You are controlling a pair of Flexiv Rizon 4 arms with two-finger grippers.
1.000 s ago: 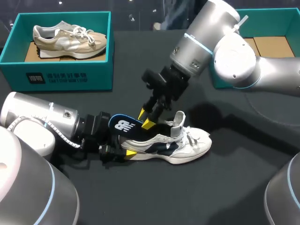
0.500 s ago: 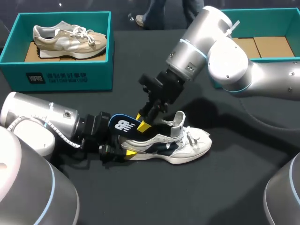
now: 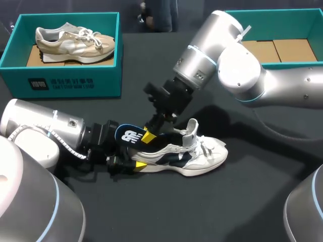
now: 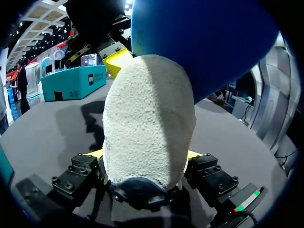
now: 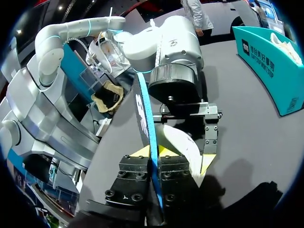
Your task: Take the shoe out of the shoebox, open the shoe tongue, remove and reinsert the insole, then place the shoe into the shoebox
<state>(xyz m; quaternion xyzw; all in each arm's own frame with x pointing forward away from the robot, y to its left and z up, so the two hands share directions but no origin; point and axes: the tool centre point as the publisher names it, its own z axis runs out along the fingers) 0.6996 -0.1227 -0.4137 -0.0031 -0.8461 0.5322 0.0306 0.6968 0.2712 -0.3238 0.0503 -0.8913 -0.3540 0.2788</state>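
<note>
White shoe [image 3: 194, 155] w/ navy side panels is standing on its sole on the dark table [image 3: 227, 201], toe pointing right, laces loose, tongue [image 3: 192, 130] sticking up & pulled open. Its rough off-white heel is sitting between the 2 fingers of the left gripper [image 4: 145, 156], both pressing on it. Blue insole [image 3: 128, 135] w/ white logo is rising out of the heel end, tilted back, its front running down into the shoe opening. The right gripper [image 3: 147, 136] is pinching it edge-on. Teal shoebox [image 3: 287, 22] is sitting rear right, well apart, showing a brown cardboard floor. 2nd shoebox [image 3: 70, 75], rear left, is holding 1 beige shoe [image 3: 75, 43].
</note>
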